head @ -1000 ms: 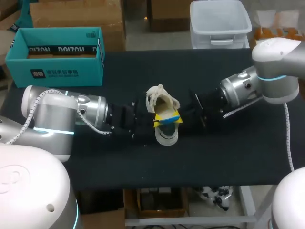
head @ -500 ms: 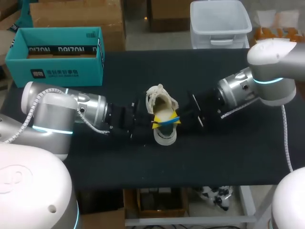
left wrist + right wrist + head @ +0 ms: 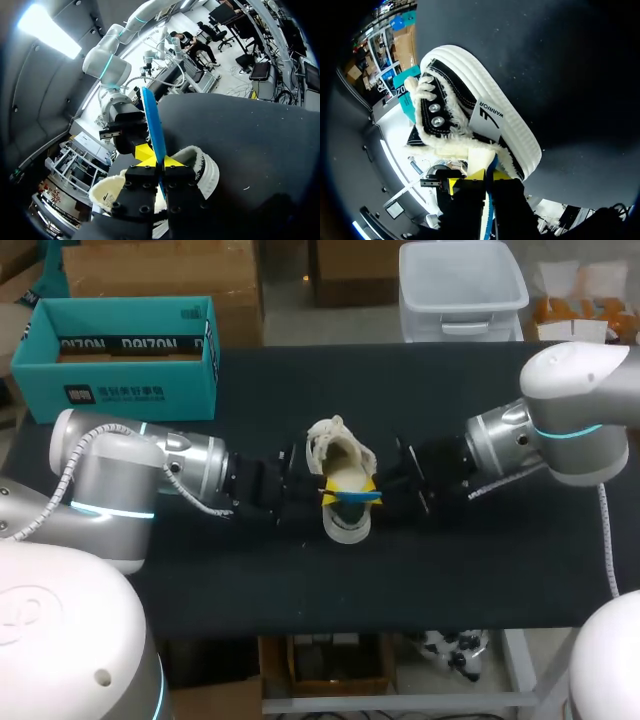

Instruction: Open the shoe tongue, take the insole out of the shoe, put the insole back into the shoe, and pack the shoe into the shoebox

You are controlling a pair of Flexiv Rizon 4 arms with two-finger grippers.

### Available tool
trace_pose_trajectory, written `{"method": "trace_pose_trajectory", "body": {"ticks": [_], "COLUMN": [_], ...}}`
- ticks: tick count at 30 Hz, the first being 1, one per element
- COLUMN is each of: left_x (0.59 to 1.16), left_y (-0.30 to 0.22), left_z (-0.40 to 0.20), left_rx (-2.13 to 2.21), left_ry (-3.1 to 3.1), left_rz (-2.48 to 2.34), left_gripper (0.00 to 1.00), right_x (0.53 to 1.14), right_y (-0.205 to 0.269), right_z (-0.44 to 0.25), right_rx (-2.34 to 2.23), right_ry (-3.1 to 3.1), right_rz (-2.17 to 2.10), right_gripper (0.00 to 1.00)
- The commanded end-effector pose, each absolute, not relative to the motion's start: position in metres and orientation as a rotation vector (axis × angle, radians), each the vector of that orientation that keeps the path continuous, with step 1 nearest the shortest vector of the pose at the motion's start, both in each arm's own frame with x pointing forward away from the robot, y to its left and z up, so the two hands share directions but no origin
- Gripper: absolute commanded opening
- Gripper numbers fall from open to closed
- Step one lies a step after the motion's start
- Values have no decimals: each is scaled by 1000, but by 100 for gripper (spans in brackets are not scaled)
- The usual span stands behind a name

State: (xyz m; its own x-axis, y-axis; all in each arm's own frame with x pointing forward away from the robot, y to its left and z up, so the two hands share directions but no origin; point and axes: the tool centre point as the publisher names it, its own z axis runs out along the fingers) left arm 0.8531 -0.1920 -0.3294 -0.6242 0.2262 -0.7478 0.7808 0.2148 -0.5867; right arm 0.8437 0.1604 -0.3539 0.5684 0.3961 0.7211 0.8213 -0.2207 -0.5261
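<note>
You have the shoe at the centre of the tabletop, with the teal shoebox well apart at its 10 o'clock. Your left end effector, at the shoe's 9 o'clock, and your right end effector, at its 3 o'clock, both clamp the blue insole lying across the shoe's opening.

In the head view the insole shows only as a thin blue strip between yellow tips, and the rest of it is hidden at the mouth of the shoe. In the left wrist view the black fingers of the left gripper cover the insole's lower end and part of the shoe's collar. In the right wrist view the right gripper hides part of the insole, and the shoebox sits mostly behind the shoe.
</note>
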Motion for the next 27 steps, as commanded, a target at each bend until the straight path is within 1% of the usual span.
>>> {"method": "trace_pose_trajectory", "body": {"ticks": [1, 2, 3, 5, 6, 7, 9, 12, 13, 14, 15, 16, 17, 18, 19, 20, 21, 22, 27], "left_x": [857, 857, 857, 856, 856, 856, 856, 856, 857, 857, 858, 859, 860, 860, 860, 860, 860, 860, 862], "left_y": [-191, -191, -190, -189, -188, -187, -185, -183, -183, -183, -183, -184, -185, -185, -186, -187, -188, -188, -190], "left_z": [-332, -332, -333, -332, -332, -331, -329, -326, -326, -326, -326, -327, -328, -330, -332, -333, -335, -336, -336], "left_rx": [946, 947, 950, 954, 955, 954, 950, 943, 940, 936, 932, 931, 929, 929, 928, 927, 924, 923, 920], "left_ry": [1971, 1971, 1970, 1971, 1971, 1970, 1967, 1966, 1967, 1969, 1974, 1979, 1989, 1994, 1999, 2003, 2009, 2011, 2021], "left_rz": [-1445, -1446, -1447, -1447, -1447, -1446, -1445, -1434, -1432, -1426, -1415, -1411, -1403, -1399, -1395, -1394, -1388, -1385, -1368], "left_gripper": [0, 0, 32, 65, 75, 77, 78, 72, 66, 49, 44, 35, 28, 23, 21, 14, 2, 0, 0], "right_x": [847, 848, 850, 851, 852, 852, 853, 853, 854, 855, 855, 856, 856, 857, 857, 857, 857, 857, 860], "right_y": [165, 165, 165, 165, 165, 165, 164, 163, 163, 163, 164, 164, 164, 164, 163, 163, 163, 163, 163], "right_z": [-354, -354, -354, -354, -353, -353, -353, -352, -352, -353, -354, -354, -355, -356, -357, -358, -359, -359, -362], "right_rx": [-1866, -1866, -1863, -1864, -1863, -1864, -1867, -1869, -1869, -1867, -1866, -1864, -1865, -1865, -1864, -1863, -1862, -1861, -1862], "right_ry": [-1001, -1003, -1009, -1012, -1014, -1016, -1017, -1025, -1027, -1032, -1034, -1039, -1041, -1042, -1043, -1043, -1044, -1047, -1075], "right_rz": [-577, -578, -583, -590, -592, -595, -600, -615, -617, -621, -623, -627, -629, -634, -636, -640, -643, -649, -664], "right_gripper": [0, 0, 0, 0, 0, 0, 0, 0, 0, 0, 0, 0, 0, 0, 0, 0, 0, 0, 0]}}
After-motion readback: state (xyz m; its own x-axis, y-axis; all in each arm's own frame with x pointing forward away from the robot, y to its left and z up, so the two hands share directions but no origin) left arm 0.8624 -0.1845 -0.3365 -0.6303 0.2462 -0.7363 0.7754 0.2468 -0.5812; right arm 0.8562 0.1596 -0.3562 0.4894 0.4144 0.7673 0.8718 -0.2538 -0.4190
